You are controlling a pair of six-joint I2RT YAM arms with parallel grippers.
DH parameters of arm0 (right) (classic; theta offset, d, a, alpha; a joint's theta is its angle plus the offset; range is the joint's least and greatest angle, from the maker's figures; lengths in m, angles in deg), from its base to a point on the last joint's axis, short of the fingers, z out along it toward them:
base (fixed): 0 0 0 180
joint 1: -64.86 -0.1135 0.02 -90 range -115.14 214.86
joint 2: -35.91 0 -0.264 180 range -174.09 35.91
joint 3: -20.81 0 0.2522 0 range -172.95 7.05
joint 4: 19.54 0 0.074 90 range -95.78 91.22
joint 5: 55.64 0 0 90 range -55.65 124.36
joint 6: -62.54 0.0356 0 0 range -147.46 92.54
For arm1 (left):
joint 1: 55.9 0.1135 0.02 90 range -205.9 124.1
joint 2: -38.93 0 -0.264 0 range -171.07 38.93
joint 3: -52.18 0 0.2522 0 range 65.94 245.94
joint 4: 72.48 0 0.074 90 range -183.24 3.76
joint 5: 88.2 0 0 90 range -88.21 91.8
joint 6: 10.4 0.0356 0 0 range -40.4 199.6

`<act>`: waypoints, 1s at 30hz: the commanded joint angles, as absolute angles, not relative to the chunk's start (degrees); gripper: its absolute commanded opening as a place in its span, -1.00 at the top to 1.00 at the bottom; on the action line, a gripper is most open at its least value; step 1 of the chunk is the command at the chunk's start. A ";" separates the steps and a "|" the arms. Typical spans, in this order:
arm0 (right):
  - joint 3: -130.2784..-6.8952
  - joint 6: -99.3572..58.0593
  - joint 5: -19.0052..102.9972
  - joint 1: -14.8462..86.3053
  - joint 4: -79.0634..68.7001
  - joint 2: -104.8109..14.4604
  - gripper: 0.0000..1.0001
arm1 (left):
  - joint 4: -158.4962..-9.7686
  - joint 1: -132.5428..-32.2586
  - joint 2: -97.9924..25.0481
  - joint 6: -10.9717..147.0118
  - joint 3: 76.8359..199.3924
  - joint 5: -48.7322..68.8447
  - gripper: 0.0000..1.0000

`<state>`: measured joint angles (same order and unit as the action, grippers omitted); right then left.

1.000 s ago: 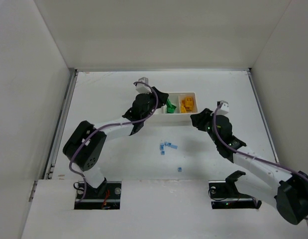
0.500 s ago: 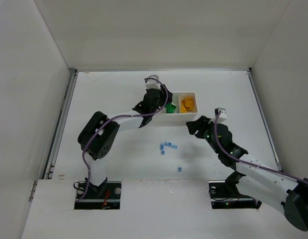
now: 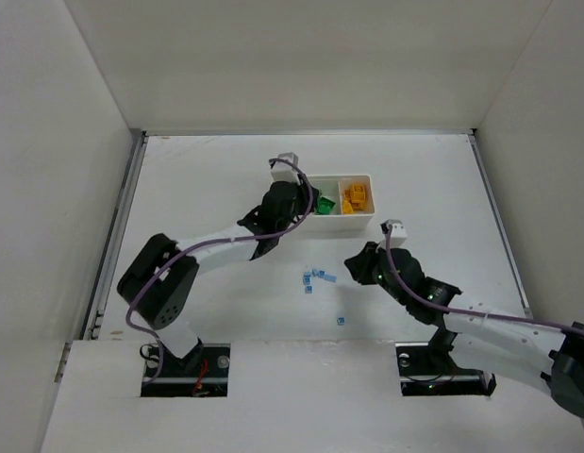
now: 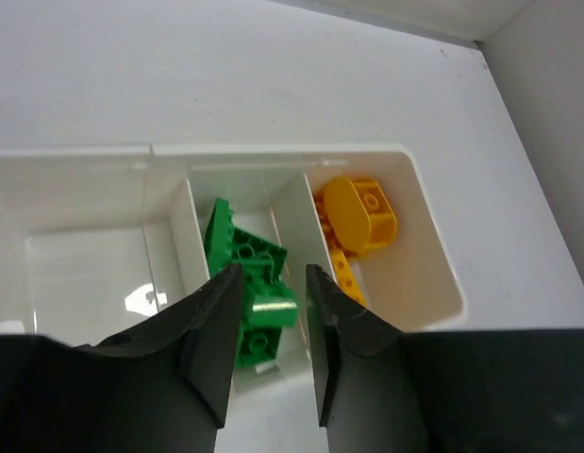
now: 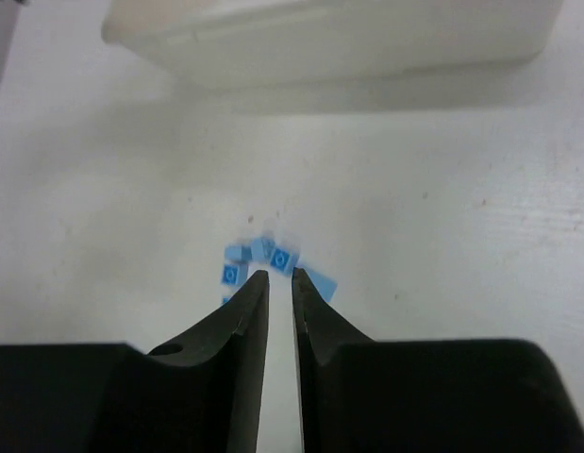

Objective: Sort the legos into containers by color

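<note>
1. The right claw (image 5: pixel 276 278) hangs low over the white table (image 3: pixel 197 179), with bare surface on both its sides. The white tray (image 5: pixel 339 42) lies well ahead of it, and the tray's near wall is the only edge that way.
2. The left claw (image 4: pixel 271 276) sits over the tray's middle compartment. A thin dividing wall stands close on either side of it, so sideways room there is tight.
3. The overhead view shows the white walls closing the table at left, back and right, well apart from both claws. It alone also shows a lone light blue lego (image 3: pixel 341 321) behind the right claw.
4. The right wrist view shows that claw's fingers pressed together to a thin slit, with nothing in it. The blue lego cluster (image 5: pixel 273 257) lies just ahead of the tips, blurred.
5. The left wrist view shows that claw's fingers a narrow gap apart with a bright green lego (image 4: pixel 273 307) seen between them. It is not pinched but lies below them.
6. The green legos (image 4: pixel 237 250) fill the compartment under and ahead of the left claw. The yellow-orange legos (image 4: pixel 358 212) are in the compartment to its right, and the compartment to its left shows a white floor.
</note>
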<state>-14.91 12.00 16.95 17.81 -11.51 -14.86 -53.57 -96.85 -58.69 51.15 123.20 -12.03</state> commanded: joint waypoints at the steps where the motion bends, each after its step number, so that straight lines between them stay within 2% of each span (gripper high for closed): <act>1: -17.47 13.66 13.97 12.98 -2.81 -14.19 0.57 | -54.50 -100.14 -48.63 52.70 117.03 -12.88 0.44; 3: -18.17 14.98 12.48 9.55 1.76 -13.75 0.49 | -55.82 -101.81 -44.32 52.18 112.11 -13.84 0.46; 8: -21.42 19.29 8.17 1.28 12.75 -14.36 0.04 | -61.35 -105.16 -33.68 50.78 102.35 -17.88 0.44; 10: -23.09 20.87 7.64 -0.83 16.79 -15.77 -0.04 | -64.42 -106.39 -30.34 50.25 99.79 -19.38 0.41; 15: -26.35 24.21 7.20 -4.96 21.99 -22.00 -0.04 | -70.50 -109.73 -25.93 46.47 95.31 -22.11 0.36; 19: -28.46 26.85 7.81 -7.42 22.61 -28.33 0.10 | -70.15 -112.63 -25.05 44.18 91.97 -23.07 0.32; 30: -31.62 33.79 7.64 -11.30 25.42 -38.62 0.22 | -68.75 -116.94 -22.59 42.25 86.86 -24.48 0.20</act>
<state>-29.18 30.77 8.97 -10.56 23.76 -37.54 -70.25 -116.19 -24.07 43.33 87.75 -22.85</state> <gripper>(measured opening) 0.397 0.393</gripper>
